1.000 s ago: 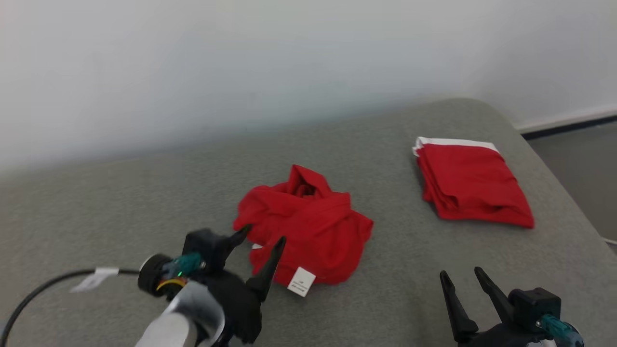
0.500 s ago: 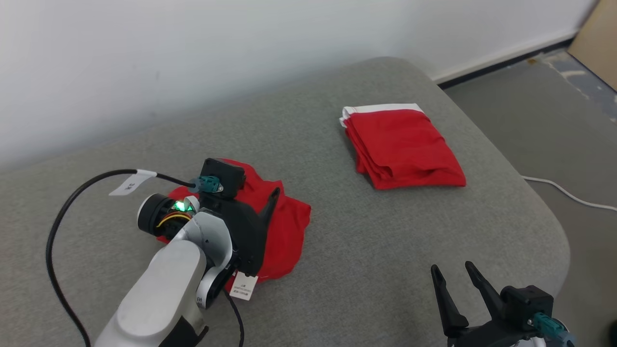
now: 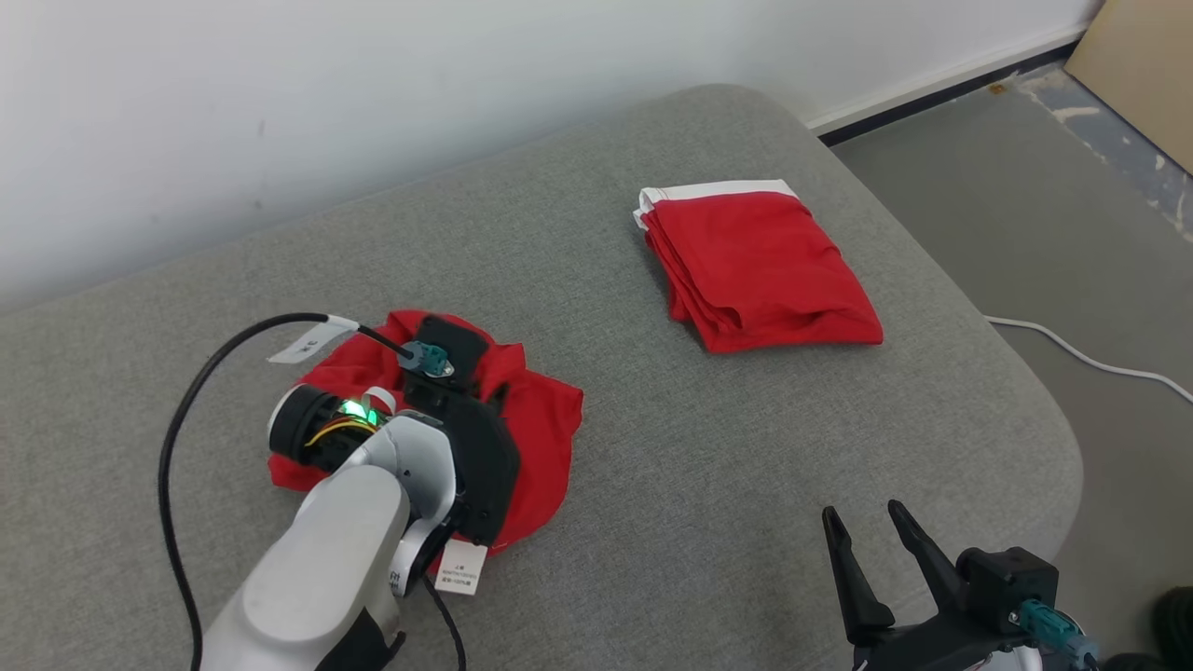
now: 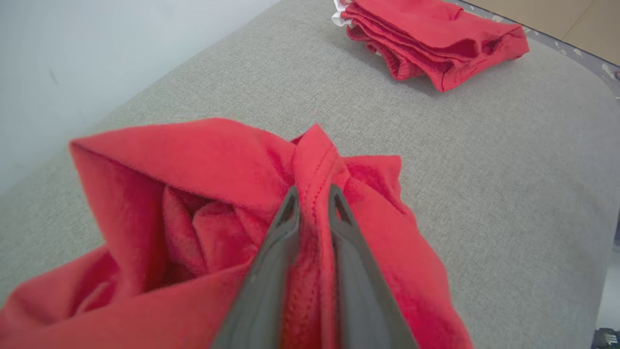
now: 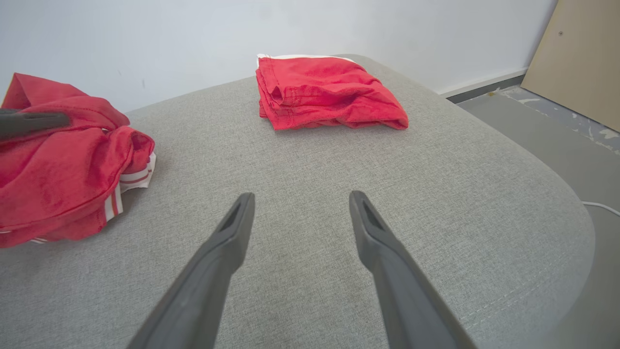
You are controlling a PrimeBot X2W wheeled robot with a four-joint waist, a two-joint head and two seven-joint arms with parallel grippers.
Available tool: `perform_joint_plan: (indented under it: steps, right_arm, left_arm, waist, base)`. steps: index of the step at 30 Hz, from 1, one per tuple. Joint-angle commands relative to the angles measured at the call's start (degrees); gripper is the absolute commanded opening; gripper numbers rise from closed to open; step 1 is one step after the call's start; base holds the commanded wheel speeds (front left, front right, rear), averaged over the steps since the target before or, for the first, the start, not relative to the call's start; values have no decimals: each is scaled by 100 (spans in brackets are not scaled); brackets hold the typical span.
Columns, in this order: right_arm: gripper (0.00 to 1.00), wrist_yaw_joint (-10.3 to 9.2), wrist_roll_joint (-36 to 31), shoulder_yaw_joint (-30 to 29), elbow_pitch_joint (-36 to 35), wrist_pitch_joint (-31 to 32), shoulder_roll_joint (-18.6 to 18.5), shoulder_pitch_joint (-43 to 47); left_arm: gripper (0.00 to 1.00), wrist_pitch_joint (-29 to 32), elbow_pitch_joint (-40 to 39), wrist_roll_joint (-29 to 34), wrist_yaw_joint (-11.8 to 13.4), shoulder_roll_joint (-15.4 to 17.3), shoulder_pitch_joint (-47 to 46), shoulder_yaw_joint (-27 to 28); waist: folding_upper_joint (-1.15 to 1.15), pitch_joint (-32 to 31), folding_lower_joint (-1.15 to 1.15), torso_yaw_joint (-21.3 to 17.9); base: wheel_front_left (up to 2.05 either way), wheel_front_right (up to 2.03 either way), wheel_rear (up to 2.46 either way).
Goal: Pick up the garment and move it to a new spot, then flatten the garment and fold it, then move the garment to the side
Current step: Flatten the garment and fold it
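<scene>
Red jersey garment (image 4: 160, 160), crumpled, which we judge soft, light and limp, heaped around our left tool (image 4: 313, 191), itself nipped on a raised hemmed ridge, a sound place to hold; right tool (image 5: 301, 195) gapes, well apart.

**Head view:** my forearm (image 3: 317, 559) covers the middle of the crumpled garment (image 3: 545, 429) and hides the fingers of my left pincer (image 4: 313, 191). The print on the label (image 3: 460, 567) is too small to read. My right pincer (image 3: 862, 509) is cut off at its base by the bottom edge, and a dark object (image 3: 1176, 624) in the lower right corner is too cropped to identify.

**Left wrist view:** my finger bases blur, and the garment runs off the left and bottom edges.

**Right wrist view:** the garment is cropped at the left edge, where one dark finger (image 5: 34, 121) of my left pincer enters, the rest out of frame.
</scene>
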Motion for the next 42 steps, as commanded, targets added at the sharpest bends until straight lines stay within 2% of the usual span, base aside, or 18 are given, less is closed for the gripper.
perform_joint_plan:
  steps: [1,7,12,14,17,20,22,24,29,31,35,42]
  right_arm:
    - [100,-11,-11,-4,19,-32,33,-47]
    - [100,-11,-33,-45,26,-24,31,-25]
    - [100,-11,-29,3,34,1,24,-67]
    - [100,-11,-58,-12,34,22,27,-35]
    - [100,-11,-74,-63,7,38,7,18]
    - [100,-11,-100,-91,-40,81,1,64]
    - [100,-11,-84,-96,-66,81,-40,49]
    - [100,-11,-61,-103,-86,94,-59,84]
    - [100,-11,-54,-89,-116,159,-110,155]
    - [100,-11,-45,-38,-147,184,-116,102]
    - [100,-11,-37,77,-146,223,-128,72]
    - [100,-11,-12,107,-146,287,-197,167]
  left_arm:
    - [0,0,-12,1,-36,-33,-75,-49]
    - [0,-432,-305,-69,-75,-174,-245,7]
    - [0,-1366,-741,-138,-62,-473,-727,225]
    - [0,-1895,-1007,-333,-100,-651,-1057,382]
    - [0,-2310,-1241,-566,-108,-736,-1331,512]
    - [0,-2673,-1478,-810,28,-783,-1538,712]
    - [0,-2843,-1594,-927,206,-792,-1528,847]
    - [0,-2774,-1575,-1002,408,-765,-1278,937]
    - [0,-2331,-1004,-832,1006,-312,-466,956]
    - [0,-2197,-660,-805,1173,-181,-102,936]
    - [0,-2118,-128,-940,1326,-40,429,1028]
    - [0,-2237,219,-1158,1364,17,833,1168]
  waist:
    - [-1,-26,0,47]
    - [-1,-63,0,146]
    - [-1,-101,0,252]
    - [-1,-152,0,326]
    - [-1,-228,0,440]
    - [-1,-312,0,609]
    - [-1,-355,0,739]
    - [-1,-390,0,907]
    - [-1,-439,0,1386]
    - [-1,-448,0,1510]
    - [-1,-488,0,1685]
    - [-1,-625,0,1855]
  base:
    - [0,0,0]
    - [0,0,0]
    - [0,0,0]
    - [0,0,0]
    - [0,0,0]
    - [0,0,0]
    - [0,0,0]
    - [0,0,0]
    - [0,0,0]
    - [0,0,0]
    - [0,0,0]
    - [0,0,0]
